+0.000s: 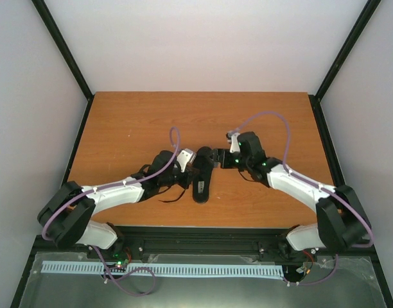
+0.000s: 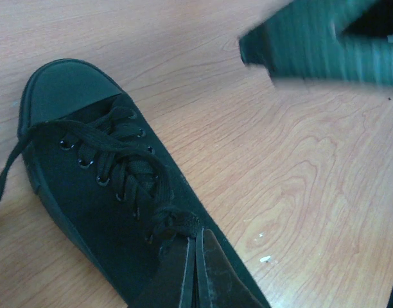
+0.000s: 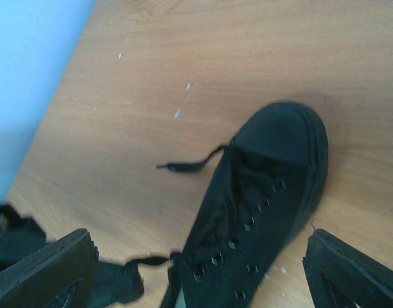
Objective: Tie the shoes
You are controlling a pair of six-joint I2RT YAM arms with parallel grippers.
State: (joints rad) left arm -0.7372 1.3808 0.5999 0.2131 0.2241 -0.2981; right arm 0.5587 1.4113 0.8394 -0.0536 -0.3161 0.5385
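Progress looks slight. The shoe [image 1: 202, 183] lies near the middle of the surface [image 1: 132, 122], between the 2 arms. Its laces [image 2: 122, 168] run through the eyelets [image 2: 85, 163], but you have no bow in any view. As far as I can judge, the knot and both loops are yet to be made.

Your left pincer [image 2: 195, 269] is clenched, its tips right at the bunch of lace where the lacing ends. Whether a strand is nipped between them, I cannot tell. Your right pincer [image 3: 200, 256] is released, its fingers [image 3: 45, 269] spread wide over the shoe and grasping nothing.

From above you get the layout: both arms meet at the shoe, and 1 thin strand [image 1: 173, 197] trails on the wood to its left. The lacing itself is too fine to read there. The left wrist view gives you the crossings and the toe cap [image 2: 61, 90], plus a strand running off its left edge. The right wrist view shows a loose end [image 3: 183, 167] lying flat on the surface beside the shoe.
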